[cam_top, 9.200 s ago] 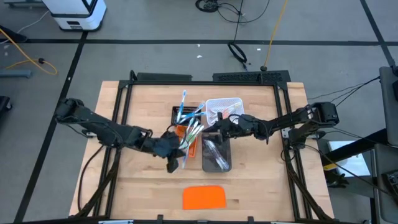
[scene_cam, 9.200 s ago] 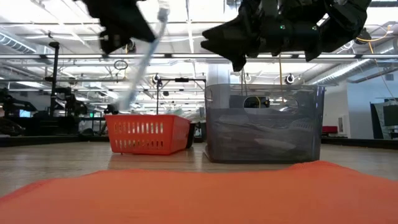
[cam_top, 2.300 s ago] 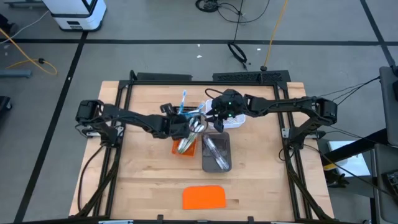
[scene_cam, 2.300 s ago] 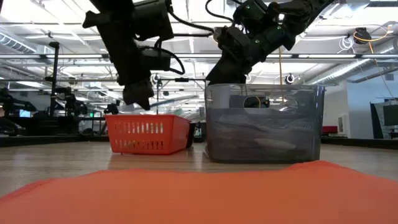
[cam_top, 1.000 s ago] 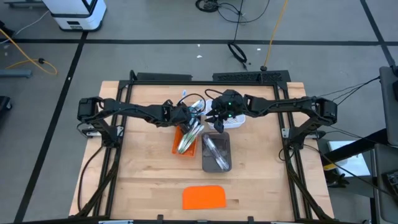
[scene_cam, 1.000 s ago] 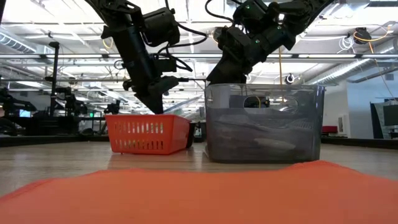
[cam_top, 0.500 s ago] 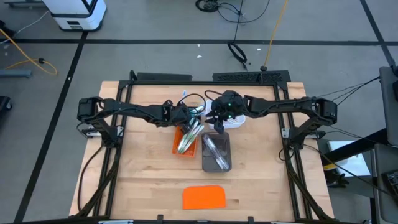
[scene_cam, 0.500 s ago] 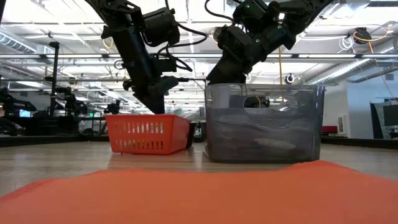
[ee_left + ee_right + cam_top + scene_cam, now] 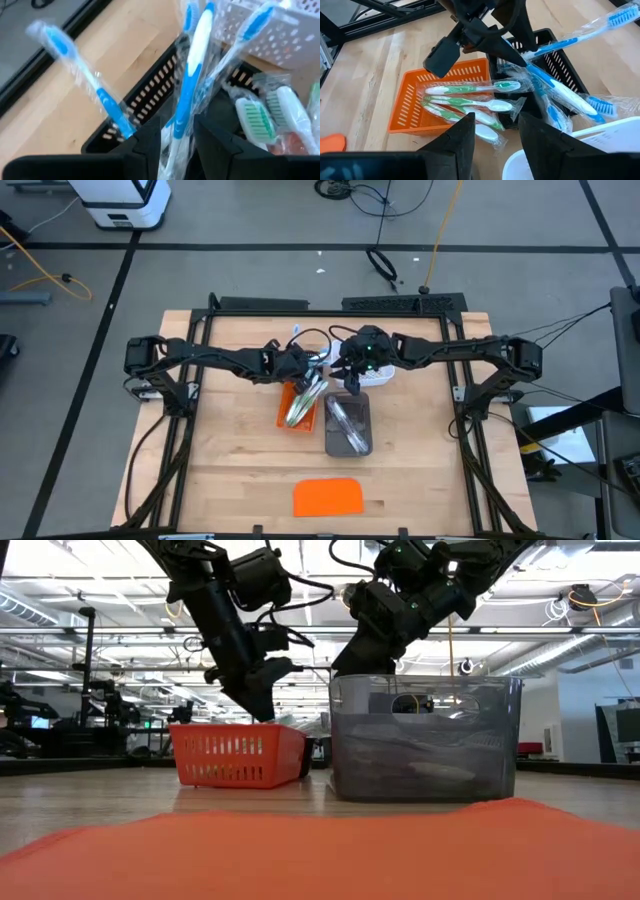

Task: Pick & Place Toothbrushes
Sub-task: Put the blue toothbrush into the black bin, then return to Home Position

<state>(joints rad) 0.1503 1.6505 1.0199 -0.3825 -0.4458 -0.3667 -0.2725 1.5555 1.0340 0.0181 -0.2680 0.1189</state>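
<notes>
Left claw (image 9: 175, 137) over black tray (image 9: 150, 90) near bench (image 9: 230, 470) far-edge centre, fingers part open around one blue toothbrush (image 9: 187, 95). Four blue toothbrushes visible in black tray. Orange tray (image 9: 415, 105) alongside holds four green toothbrushes (image 9: 470, 102). Right claw (image 9: 495, 132) hovers just beside, above white tray (image 9: 378, 372), fingers apart, nothing gripped. Grey tray (image 9: 348, 426) and orange slab (image 9: 328, 498): one each.

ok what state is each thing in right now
Left tool: part open around a wrapped blue toothbrush over the black slotted tray.
Right tool: open, empty.
Orange slotted tray: holds green toothbrushes.
Grey plastic tray: holds pale toothbrushes.
</notes>
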